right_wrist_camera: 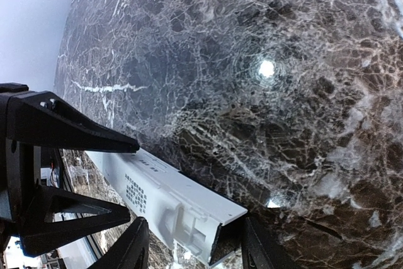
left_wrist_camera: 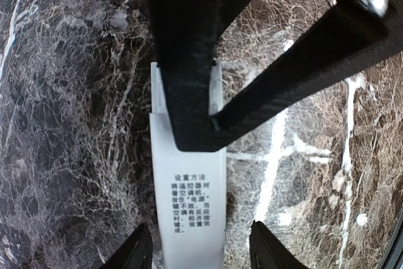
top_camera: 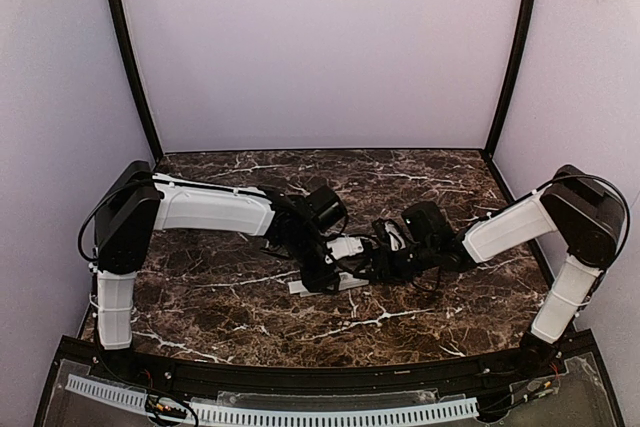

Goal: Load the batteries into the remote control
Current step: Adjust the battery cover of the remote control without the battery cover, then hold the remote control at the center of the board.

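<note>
Remote control (left_wrist_camera: 189,206) on marble table (left_wrist_camera: 75,124) inside spread left gripper (left_wrist_camera: 201,248); right gripper (right_wrist_camera: 192,247) over its end, grip unclear.

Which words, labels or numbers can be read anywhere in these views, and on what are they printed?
"设置方法": heading of a printed block on the white remote control, left wrist view.
Smaller Chinese lines beneath that heading: too small to read reliably.
Same printed block in the right wrist view: too blurred to read.
Top view: no text visible.
</note>
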`<action>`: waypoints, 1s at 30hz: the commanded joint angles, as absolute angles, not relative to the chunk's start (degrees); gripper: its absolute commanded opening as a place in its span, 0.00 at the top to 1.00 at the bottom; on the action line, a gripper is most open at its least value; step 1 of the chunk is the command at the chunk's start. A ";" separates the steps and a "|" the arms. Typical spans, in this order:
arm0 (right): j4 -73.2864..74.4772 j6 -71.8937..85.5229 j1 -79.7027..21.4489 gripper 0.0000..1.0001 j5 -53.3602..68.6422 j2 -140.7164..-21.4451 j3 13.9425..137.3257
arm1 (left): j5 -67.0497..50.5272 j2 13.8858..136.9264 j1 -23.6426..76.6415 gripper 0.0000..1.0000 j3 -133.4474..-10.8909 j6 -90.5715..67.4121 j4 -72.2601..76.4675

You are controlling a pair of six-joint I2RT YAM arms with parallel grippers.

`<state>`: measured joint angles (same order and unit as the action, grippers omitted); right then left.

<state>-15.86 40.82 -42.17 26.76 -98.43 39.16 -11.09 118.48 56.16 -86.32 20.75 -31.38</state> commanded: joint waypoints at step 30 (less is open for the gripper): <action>18.03 -9.98 -49.33 0.26 19.28 -95.67 62.76 | -2.06 70.74 49.67 0.02 -40.21 -27.58 -0.29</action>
